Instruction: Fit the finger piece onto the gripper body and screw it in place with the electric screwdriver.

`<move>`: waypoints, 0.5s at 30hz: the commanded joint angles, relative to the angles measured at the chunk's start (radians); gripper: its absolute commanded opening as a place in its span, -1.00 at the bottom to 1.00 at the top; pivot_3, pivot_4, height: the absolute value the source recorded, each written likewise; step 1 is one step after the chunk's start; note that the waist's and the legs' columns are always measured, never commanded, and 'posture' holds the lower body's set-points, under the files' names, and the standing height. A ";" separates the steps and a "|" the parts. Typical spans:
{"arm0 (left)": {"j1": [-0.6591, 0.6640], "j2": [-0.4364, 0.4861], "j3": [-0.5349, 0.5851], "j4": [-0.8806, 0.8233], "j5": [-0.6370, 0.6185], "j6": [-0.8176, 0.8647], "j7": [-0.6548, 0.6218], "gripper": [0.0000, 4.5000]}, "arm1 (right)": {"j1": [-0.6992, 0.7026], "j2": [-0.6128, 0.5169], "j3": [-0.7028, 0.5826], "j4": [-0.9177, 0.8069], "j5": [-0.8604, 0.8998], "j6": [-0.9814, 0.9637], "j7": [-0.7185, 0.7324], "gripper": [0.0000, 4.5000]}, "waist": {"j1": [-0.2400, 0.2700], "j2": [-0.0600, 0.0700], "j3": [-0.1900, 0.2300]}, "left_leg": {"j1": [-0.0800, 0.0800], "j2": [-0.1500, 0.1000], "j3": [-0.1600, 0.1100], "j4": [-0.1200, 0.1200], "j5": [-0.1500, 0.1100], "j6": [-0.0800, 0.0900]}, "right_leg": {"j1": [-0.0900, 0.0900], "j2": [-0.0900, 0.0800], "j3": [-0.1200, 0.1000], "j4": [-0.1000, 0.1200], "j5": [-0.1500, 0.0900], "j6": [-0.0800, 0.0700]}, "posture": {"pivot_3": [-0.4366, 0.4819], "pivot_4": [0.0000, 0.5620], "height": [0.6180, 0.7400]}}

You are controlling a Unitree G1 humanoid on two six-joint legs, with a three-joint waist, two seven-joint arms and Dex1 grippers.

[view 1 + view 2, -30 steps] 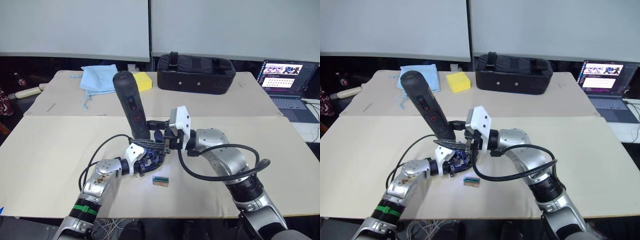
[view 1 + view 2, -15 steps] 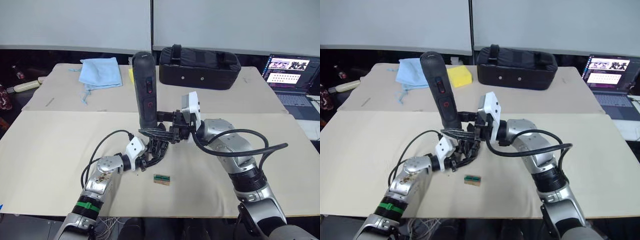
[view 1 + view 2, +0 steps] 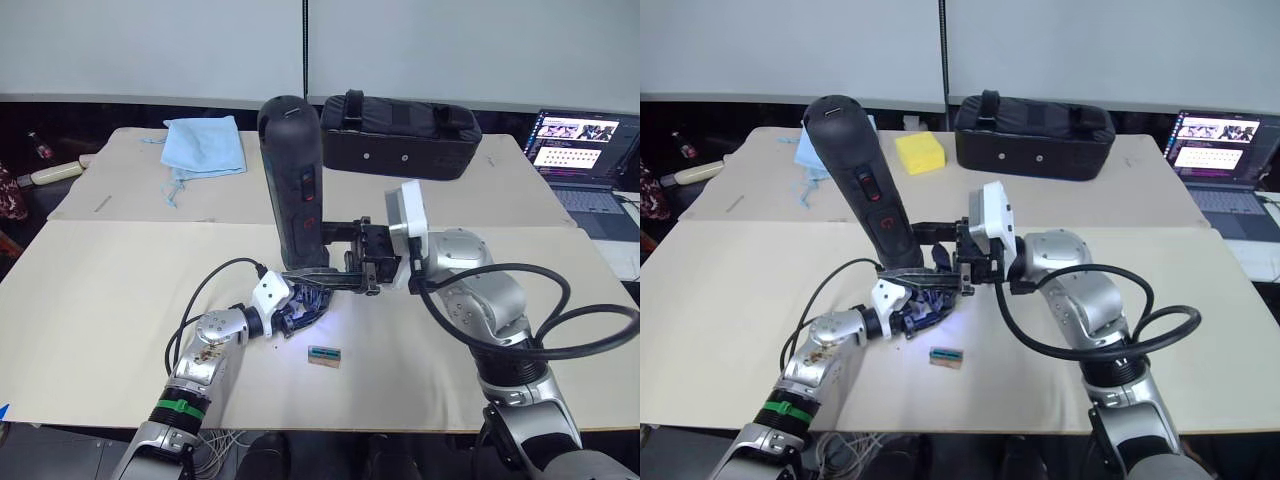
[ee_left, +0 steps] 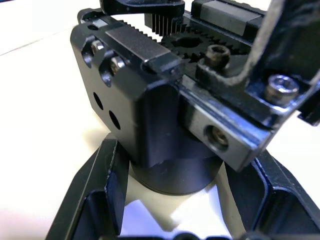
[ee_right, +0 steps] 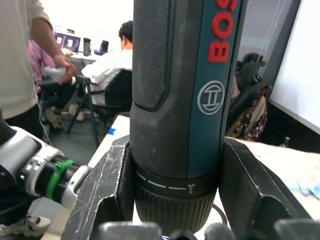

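My right gripper [image 3: 318, 262] is shut on the electric screwdriver [image 3: 295, 170], a black cylinder with red markings. It stands nearly upright, tip down over the gripper body [image 3: 303, 307]. In the right wrist view both fingers [image 5: 107, 190] clamp its collar [image 5: 175, 150]. My left gripper [image 4: 175, 192] is shut on the gripper body [image 4: 150, 115], a black block with gear teeth and screws, resting low on the table. A worn black piece [image 4: 285, 40] lies across the body's top with a screw head in it; it may be the finger piece. A bluish light glows on the table at the tool's tip.
A small teal box [image 3: 323, 355] lies on the table just in front of the grippers. A black bag [image 3: 400, 135], a blue cloth [image 3: 205, 145] and a yellow sponge [image 3: 917, 153] sit at the back, a laptop [image 3: 585, 150] at far right. People sit in the right wrist view's background.
The right arm has drawn back to the right and stood the screwdriver more upright over the gripper body. The left gripper stays shut on the body at the same spot.
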 commanded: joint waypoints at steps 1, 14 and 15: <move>0.017 0.003 0.000 0.029 0.001 0.011 -0.009 0.47 | 0.000 -0.043 -0.095 -0.082 0.101 0.048 -0.003 -0.14 | 0.000 0.000 0.000 | 0.000 0.000 0.000 0.000 0.000 0.000 | 0.000 0.000 0.000 0.000 0.000 0.000 | -0.05 -0.47 1.00; 0.192 0.192 0.184 -0.168 -0.201 -0.003 -0.186 0.99 | 0.136 -0.421 -0.442 -0.153 0.321 0.316 -0.076 -0.14 | -0.004 -0.001 0.002 | 0.000 0.001 0.001 -0.002 0.000 0.000 | -0.002 0.000 0.000 0.000 -0.001 0.000 | -0.05 -0.47 1.00; 0.208 0.215 0.205 -0.184 -0.231 -0.001 -0.217 0.99 | 0.157 -0.460 -0.471 -0.141 0.325 0.332 -0.070 -0.14 | -0.003 -0.001 0.003 | -0.001 0.001 0.001 -0.002 -0.001 -0.001 | -0.003 0.000 0.000 0.000 -0.001 -0.001 | -0.05 -0.47 1.00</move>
